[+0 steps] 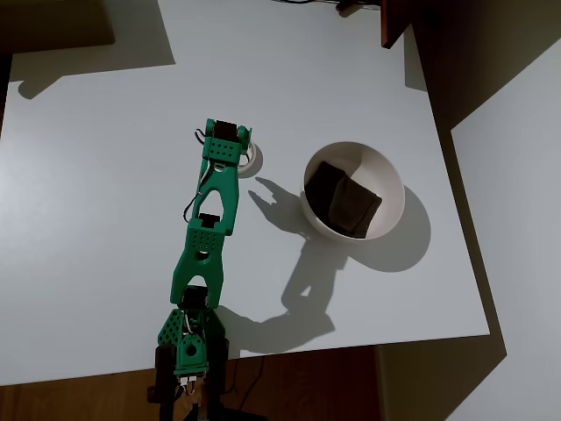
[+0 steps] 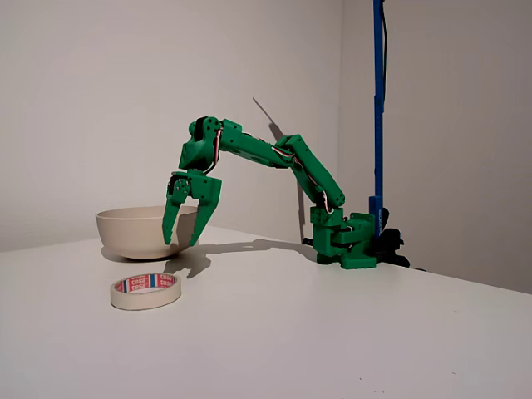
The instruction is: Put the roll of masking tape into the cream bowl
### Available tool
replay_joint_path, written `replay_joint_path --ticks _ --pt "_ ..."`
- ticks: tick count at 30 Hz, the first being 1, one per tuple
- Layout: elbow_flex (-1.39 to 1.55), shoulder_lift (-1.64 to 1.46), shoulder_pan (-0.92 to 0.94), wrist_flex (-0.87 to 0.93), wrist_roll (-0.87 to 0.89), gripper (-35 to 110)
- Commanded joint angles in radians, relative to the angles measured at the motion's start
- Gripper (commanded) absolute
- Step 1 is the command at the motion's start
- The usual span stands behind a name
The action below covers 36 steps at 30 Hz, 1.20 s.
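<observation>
The roll of masking tape (image 2: 145, 291) lies flat on the white table, an off-white ring with red marks on its core. In the overhead view the roll of masking tape (image 1: 254, 159) peeks out on the right from under the green gripper (image 1: 234, 145). In the fixed view the gripper (image 2: 181, 241) hangs open with its fingers pointing down, hovering well above the table over the tape, nothing between them. The cream bowl (image 1: 375, 167) stands to the right of the gripper, a dark brown patch inside it. In the fixed view the cream bowl (image 2: 133, 231) is behind the fingers.
The arm's base (image 1: 188, 351) is at the table's near edge in the overhead view. A blue pole (image 2: 379, 100) rises behind the base. A dark wooden piece (image 1: 396, 22) overhangs the table's top right corner. The table edge runs close to the right of the bowl.
</observation>
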<state>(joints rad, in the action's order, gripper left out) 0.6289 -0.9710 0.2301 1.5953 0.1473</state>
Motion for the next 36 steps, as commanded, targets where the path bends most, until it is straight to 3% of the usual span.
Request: replay_joint_path --ticks 1,16,36 --pt "-0.055 -0.011 0.018 0.006 0.017 17" --pt "-0.055 0.089 0.104 -0.006 0.000 16" --pt "-0.063 0.104 0.038 -0.032 0.015 18"
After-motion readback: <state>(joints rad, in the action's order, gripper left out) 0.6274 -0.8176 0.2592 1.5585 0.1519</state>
